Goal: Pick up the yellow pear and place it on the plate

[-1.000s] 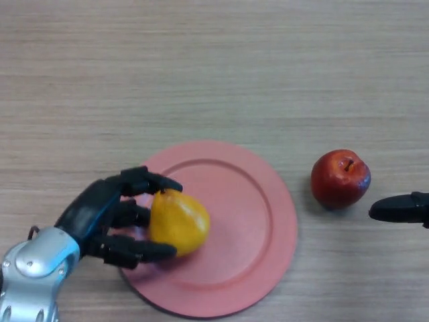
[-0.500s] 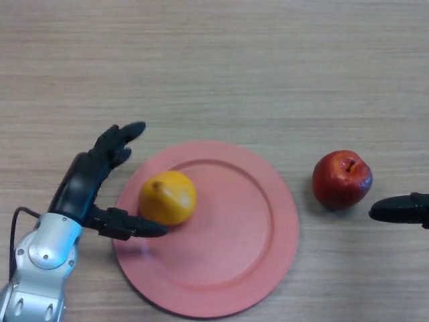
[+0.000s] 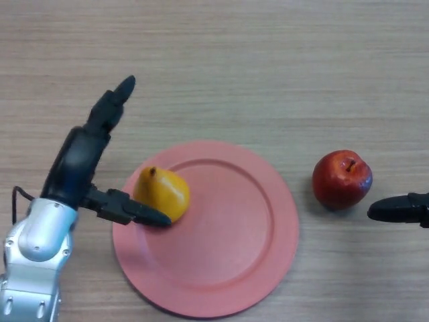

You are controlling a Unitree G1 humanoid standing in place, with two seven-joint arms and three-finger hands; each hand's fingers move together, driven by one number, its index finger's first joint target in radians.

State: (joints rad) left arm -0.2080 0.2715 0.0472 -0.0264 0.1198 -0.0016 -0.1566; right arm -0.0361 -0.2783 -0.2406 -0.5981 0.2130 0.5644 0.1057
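The yellow pear [image 3: 163, 193] lies on the left part of the pink plate [image 3: 228, 248], stem end toward the upper left. My left hand [image 3: 80, 164] is just left of it, open, fingers stretched up and away from the plate. Its thumb [image 3: 134, 211] points right along the plate's rim, close beside the pear's lower edge; whether they touch I cannot tell. Nothing is in its grasp. At the right edge of the view only a black fingertip of my right hand [image 3: 399, 209] shows, low and right of the apple.
A red apple [image 3: 341, 179] stands on the wooden table [image 3: 268, 67] just right of the plate, a small gap between them.
My left hand has let go of the pear and opened wide, fingers swinging up and back. The pear settled on the plate and rolled slightly left. The right hand stayed still.
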